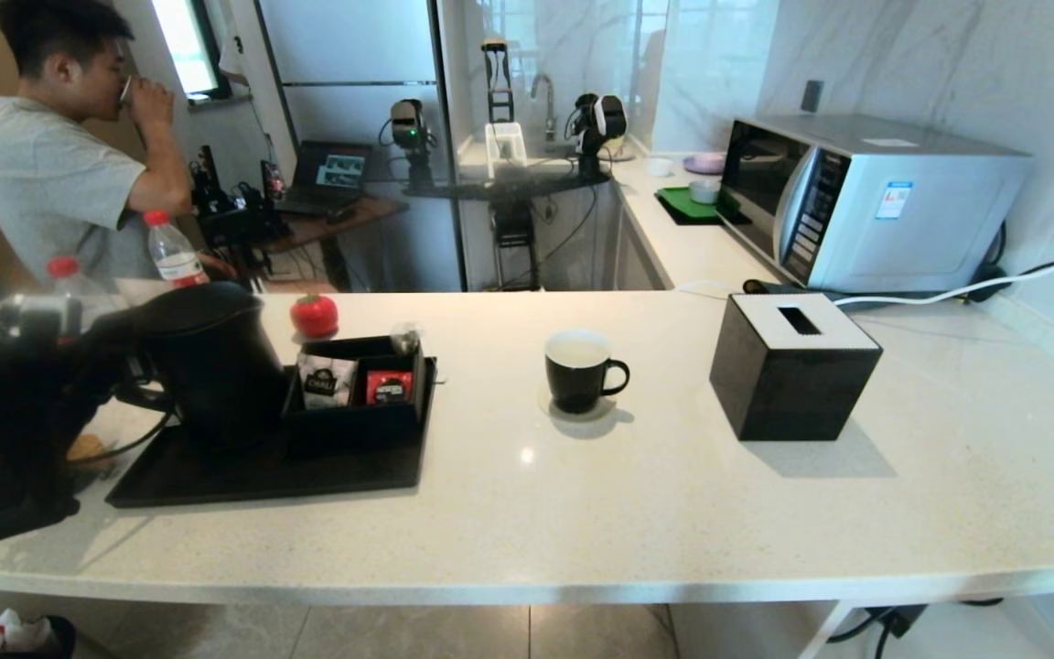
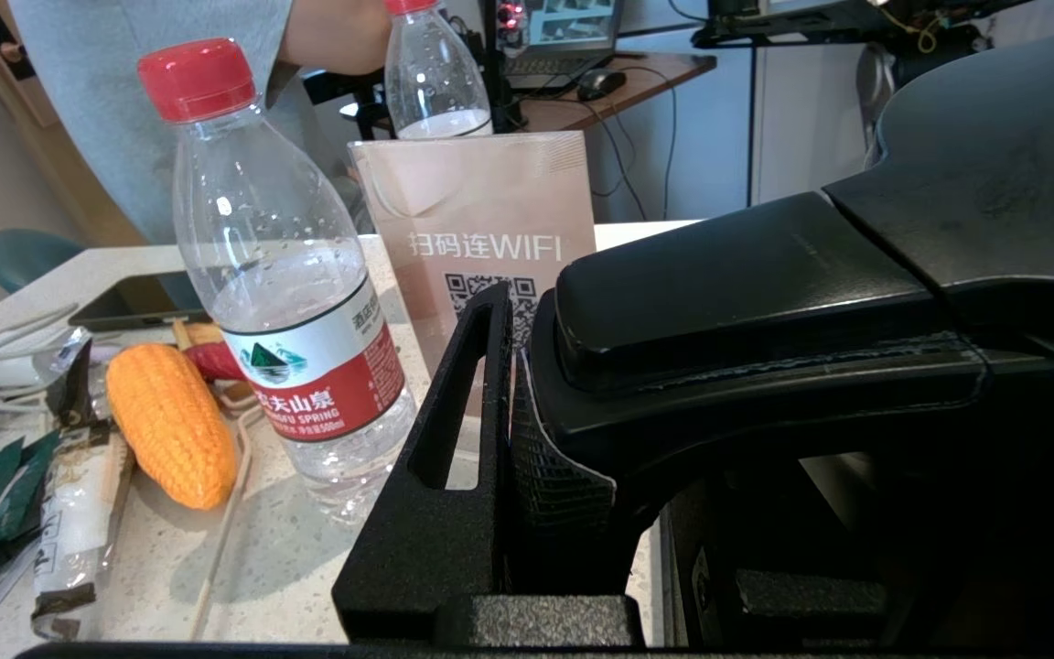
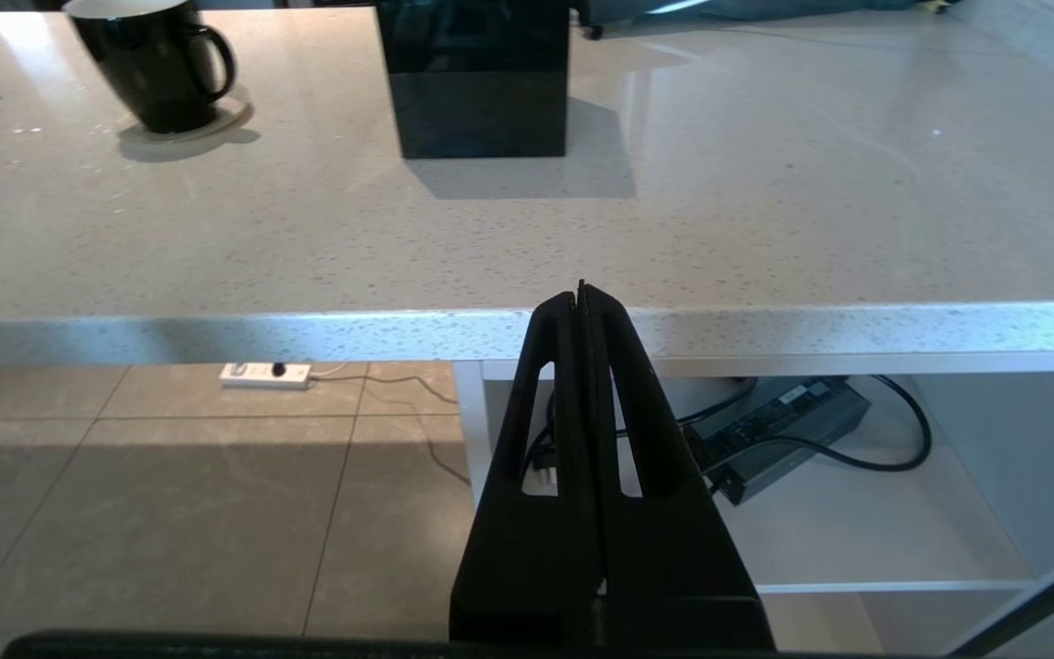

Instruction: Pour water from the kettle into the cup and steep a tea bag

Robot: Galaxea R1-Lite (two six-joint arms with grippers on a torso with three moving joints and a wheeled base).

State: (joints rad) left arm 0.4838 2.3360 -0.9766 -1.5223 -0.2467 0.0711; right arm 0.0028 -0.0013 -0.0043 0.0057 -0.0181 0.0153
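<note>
The kettle point(image 1: 211, 361) sits on the black tray point(image 1: 262, 476) at about 9 o'clock on the table point(image 1: 673, 513), and the left gripper point(image 2: 527, 430) has its fingers around the kettle's loop handle point(image 2: 737, 311), so the grab looks sorted. The cup point(image 1: 579, 371) is off at the kettle's 3 o'clock, well apart, so I'd guess the carry goes that way. The right gripper point(image 3: 582, 302) is closed on nothing, parked a little higher than the tabletop, near its edge.

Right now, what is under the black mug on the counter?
The cup stands on a pale round coaster, whose edge shows around its base; the coaster rests on the counter. The coaster's middle is covered by the cup.
</note>
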